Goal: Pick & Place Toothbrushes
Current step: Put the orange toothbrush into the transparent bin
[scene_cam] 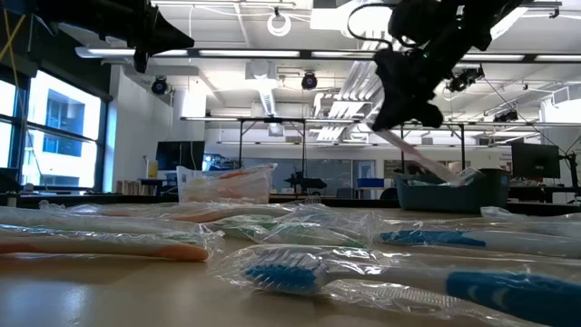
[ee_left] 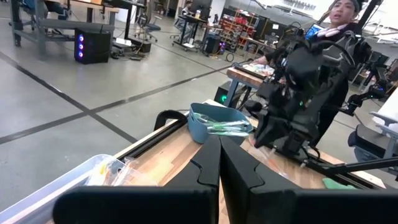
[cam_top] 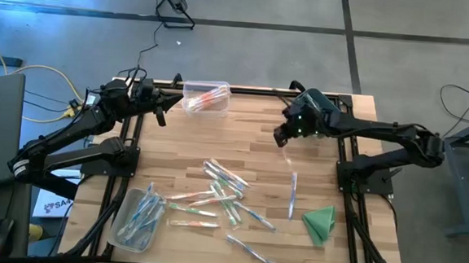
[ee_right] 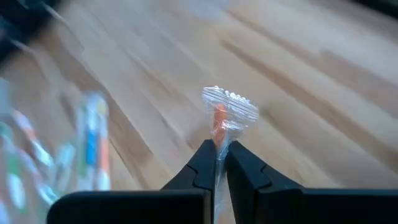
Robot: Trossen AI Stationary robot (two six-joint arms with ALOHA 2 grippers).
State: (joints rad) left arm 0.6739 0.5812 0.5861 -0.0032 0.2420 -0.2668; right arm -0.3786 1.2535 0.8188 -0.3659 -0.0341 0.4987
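My right gripper (cam_top: pixel 283 139) hangs above the table's far middle, shut on one wrapped toothbrush (scene_cam: pixel 419 160) with an orange part (ee_right: pixel 219 122). Loose wrapped toothbrushes (cam_top: pixel 219 194) lie in a heap on the wooden table (cam_top: pixel 250 141), and one more toothbrush (cam_top: pixel 292 196) lies to their right. A clear bin (cam_top: pixel 205 97) at the far edge holds orange ones. A bluish bin (cam_top: pixel 138 220) at the near left holds several. My left gripper (cam_top: pixel 168 104) is shut, level, beside the clear bin, and holds nothing. My right gripper pinches the toothbrush's clear wrapper (ee_right: pixel 218 144) between its two fingers. The fingers slant down from the table's right side. The wrapper's crimped end (ee_right: pixel 231 104) and the orange part stick out past the fingertips. The toothbrush hangs slanting below the gripper, clear of the table.
A folded green cloth (cam_top: pixel 320 224) lies at the near right. Black frame rails (cam_top: pixel 245 89) run along the table's edges. A person (ee_left: pixel 345 12) shows in the room beyond the table. Bare wood lies between the clear bin and the heap.
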